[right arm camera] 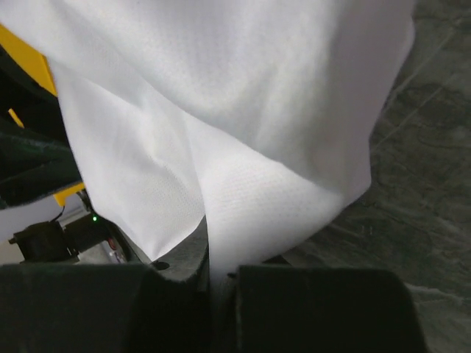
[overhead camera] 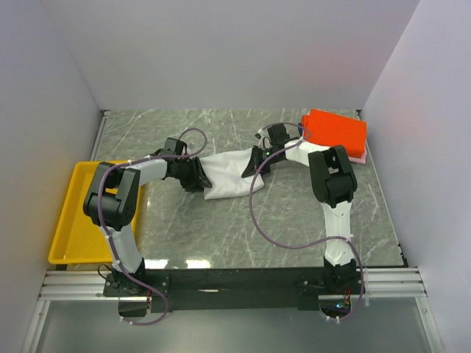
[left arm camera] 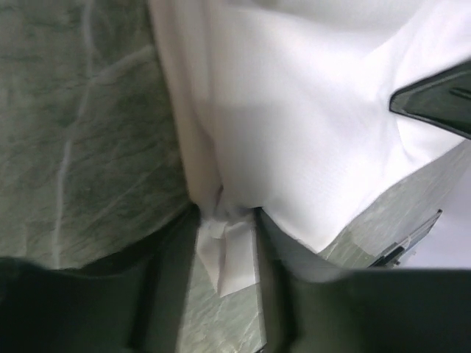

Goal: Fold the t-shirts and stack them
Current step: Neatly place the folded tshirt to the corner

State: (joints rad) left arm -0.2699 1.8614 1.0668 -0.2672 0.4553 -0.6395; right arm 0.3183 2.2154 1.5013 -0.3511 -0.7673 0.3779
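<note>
- Right pincer point(right arm camera: 219, 283) — pressed together on a fold of the white shirt point(right arm camera: 243, 110), the cloth running up out of its narrow gap.
- Left pincer point(left arm camera: 224, 254) is opening around the opposite edge; the shirt spans between them at mid-counter point(overhead camera: 221, 235).
- Best to hold both ends level and taut, lay it flat with edges matched — only then stack it on the orange shirt point(overhead camera: 335, 131).

White t-shirt point(overhead camera: 228, 175), orange-red t-shirt point(overhead camera: 337, 132) and yellow tray point(overhead camera: 72, 215) sit on grey-green veined table point(overhead camera: 195, 232).
</note>
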